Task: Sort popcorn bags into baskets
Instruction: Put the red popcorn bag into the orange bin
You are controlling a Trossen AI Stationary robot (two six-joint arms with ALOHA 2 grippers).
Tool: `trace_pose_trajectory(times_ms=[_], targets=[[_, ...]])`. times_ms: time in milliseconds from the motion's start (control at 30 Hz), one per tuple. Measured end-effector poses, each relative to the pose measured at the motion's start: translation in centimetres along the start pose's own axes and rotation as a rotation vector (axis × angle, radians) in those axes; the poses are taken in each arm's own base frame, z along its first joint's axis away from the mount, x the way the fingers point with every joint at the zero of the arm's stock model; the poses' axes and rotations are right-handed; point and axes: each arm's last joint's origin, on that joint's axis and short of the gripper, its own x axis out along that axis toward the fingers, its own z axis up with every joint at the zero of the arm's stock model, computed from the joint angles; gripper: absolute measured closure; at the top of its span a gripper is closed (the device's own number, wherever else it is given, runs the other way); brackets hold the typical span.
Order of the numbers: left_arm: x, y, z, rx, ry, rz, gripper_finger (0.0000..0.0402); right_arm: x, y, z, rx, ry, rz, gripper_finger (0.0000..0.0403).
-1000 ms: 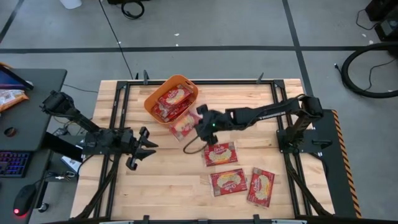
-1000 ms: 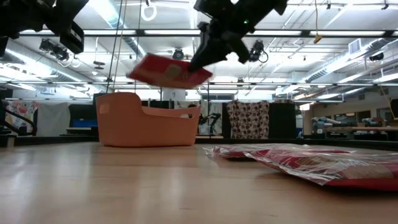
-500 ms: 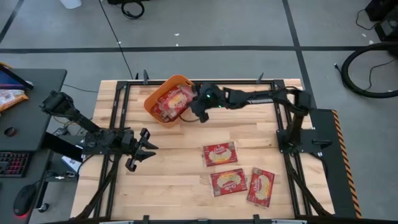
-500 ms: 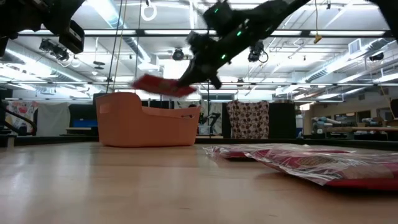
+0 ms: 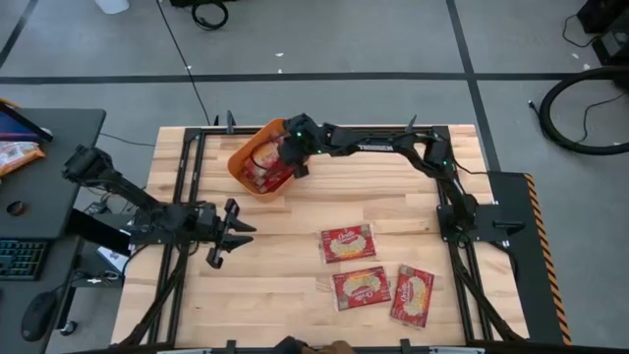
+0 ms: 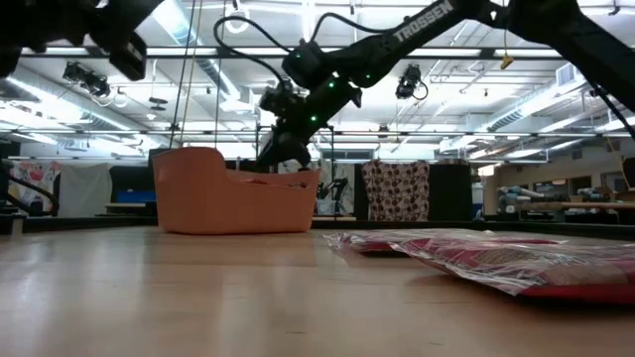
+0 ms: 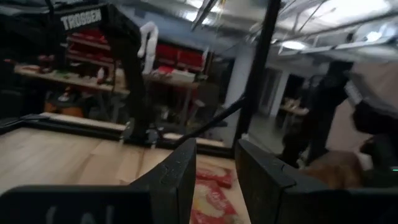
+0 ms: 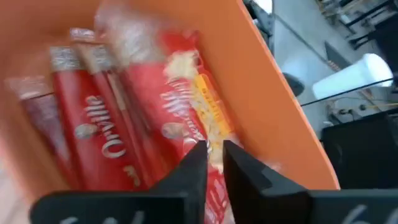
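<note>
The orange basket (image 5: 239, 163) stands at the table's far side, left of centre, with several red popcorn bags (image 5: 263, 169) lying inside. My right gripper (image 5: 291, 165) reaches down into it from the right. In the right wrist view its fingers (image 8: 214, 158) stand a narrow gap apart just over the top bag (image 8: 186, 106). Three more bags (image 5: 347, 243) (image 5: 361, 287) (image 5: 413, 295) lie flat on the wood at the near right. My left gripper (image 5: 232, 236) hovers open over the table's left part, holding nothing. My right gripper slants down into the basket from the table's right side, fingertips right at the top bag's yellow-printed face (image 8: 208, 118). The bag lies in the basket on the others. I cannot tell whether the fingers still touch it.
A black metal frame (image 5: 197, 167) runs along the table's edges. A desk at the left carries a pale orange-and-white packet (image 5: 15, 154) and a keyboard. Bare wood lies between the basket and the three loose bags, and along the near left.
My right gripper has swung from the table's middle toward the far left, carrying a popcorn bag held up over the basket rim, then sunk into the basket. The bag now lies inside, below the rim.
</note>
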Motion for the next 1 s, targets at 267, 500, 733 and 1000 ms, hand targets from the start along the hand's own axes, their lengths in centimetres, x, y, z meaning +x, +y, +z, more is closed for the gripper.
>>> trace_pose_trajectory(times_ms=[267,500,733,1000], targets=[[2.5,-0.4,1.7,0.052,0.117,0.063,0.0285,-2.1,0.3,1.3,0.012,0.078,0.0,0.0311],[2.6,-0.2,1.6,0.065,0.128,0.076,0.0285,-7.0,3.2,4.4,0.107,0.198,0.14,0.0312],[2.6,-0.2,1.6,0.03,0.124,0.083,0.0285,-9.1,8.7,5.4,0.113,0.333,0.341,0.0312],[2.6,-0.1,1.6,0.073,0.129,0.088,0.0285,-8.7,15.5,2.1,0.104,0.365,0.396,0.0312]])
